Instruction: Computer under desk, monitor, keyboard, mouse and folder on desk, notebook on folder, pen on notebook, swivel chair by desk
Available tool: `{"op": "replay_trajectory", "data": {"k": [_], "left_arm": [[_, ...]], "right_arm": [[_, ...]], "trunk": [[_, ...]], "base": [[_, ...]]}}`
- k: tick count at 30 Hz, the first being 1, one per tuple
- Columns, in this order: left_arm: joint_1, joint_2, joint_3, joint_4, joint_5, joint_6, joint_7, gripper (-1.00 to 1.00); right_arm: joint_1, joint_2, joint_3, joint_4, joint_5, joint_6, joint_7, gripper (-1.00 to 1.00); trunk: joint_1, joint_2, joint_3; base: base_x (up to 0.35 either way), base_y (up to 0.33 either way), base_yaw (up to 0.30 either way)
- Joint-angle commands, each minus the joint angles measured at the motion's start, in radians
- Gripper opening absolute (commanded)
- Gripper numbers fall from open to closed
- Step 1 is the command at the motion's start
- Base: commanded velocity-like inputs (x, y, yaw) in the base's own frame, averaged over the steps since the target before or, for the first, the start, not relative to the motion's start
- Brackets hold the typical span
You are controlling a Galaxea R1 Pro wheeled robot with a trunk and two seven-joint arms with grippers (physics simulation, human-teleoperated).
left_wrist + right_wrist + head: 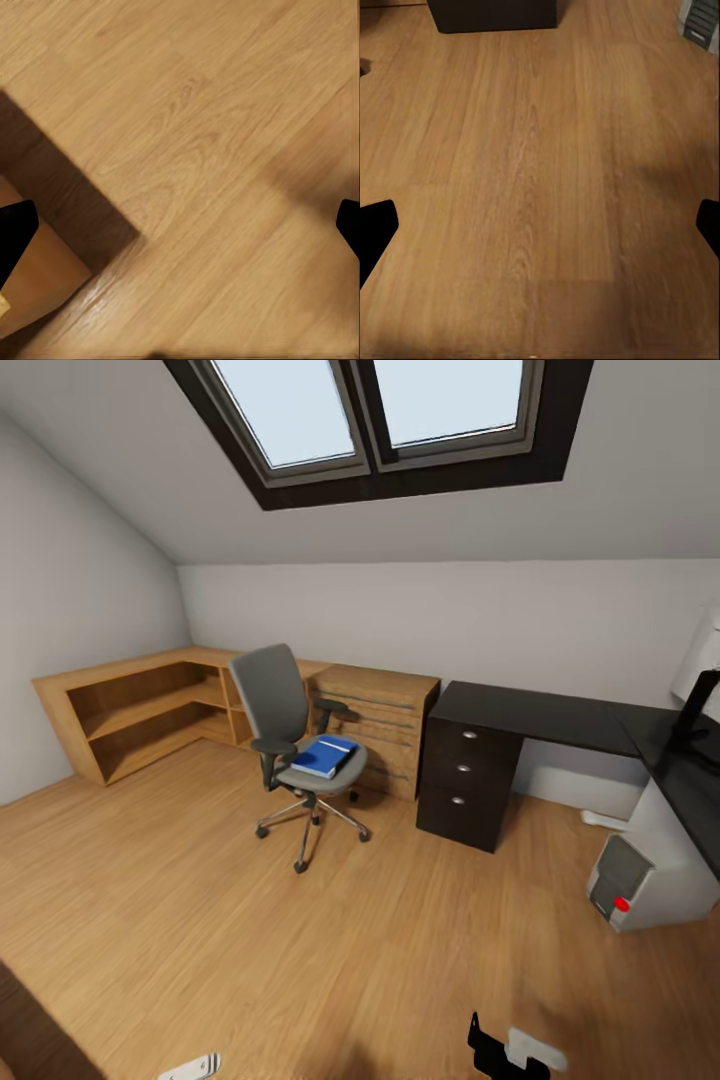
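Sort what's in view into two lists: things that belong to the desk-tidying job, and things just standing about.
Job:
chair, standing away from the desk
folder, on the chair's seat
desk, black top
computer, on the floor at the desk's right end
monitor, partly in view at the right edge

Standing about:
wooden shelves
wooden dresser
skylight

L gripper (180, 225) hangs low w/ fingers (15, 232) spread wide; R gripper (540, 225) likewise, fingertips (709, 225) far apart (both wrist cams face floor); nothing held.
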Motion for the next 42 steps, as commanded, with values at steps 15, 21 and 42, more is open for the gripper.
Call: {"op": "replay_trajectory", "data": {"k": [15, 21, 42], "left_arm": [[-0.001, 0.002, -0.005, -0.002, 0.001, 0.001, 0.008, 1.0], [-0.001, 0.002, -0.004, -0.003, 0.001, 0.001, 0.008, 1.0], [-0.001, 0.002, -0.002, 0.075, 0.005, -0.001, 0.013, 1.0]], "right_arm": [[0.012, 0.002, 0.0, 0.003, 0.001, -0.002, 0.001, 1.0], [0.012, 0.001, 0.0, 0.002, 0.001, -0.002, 0.002, 1.0], [0.077, -0.003, 0.0, 0.001, 0.001, 0.001, 0.0, 1.0]], "trunk": [[-0.001, -0.001, 0.011], [-0.001, -0.001, 0.014], [-0.066, 0.118, 0.072]], "base": [[-0.068, 0.044, -0.256], [-0.003, 0.002, -0.274], [0.0, 0.0, -0.156]]}}
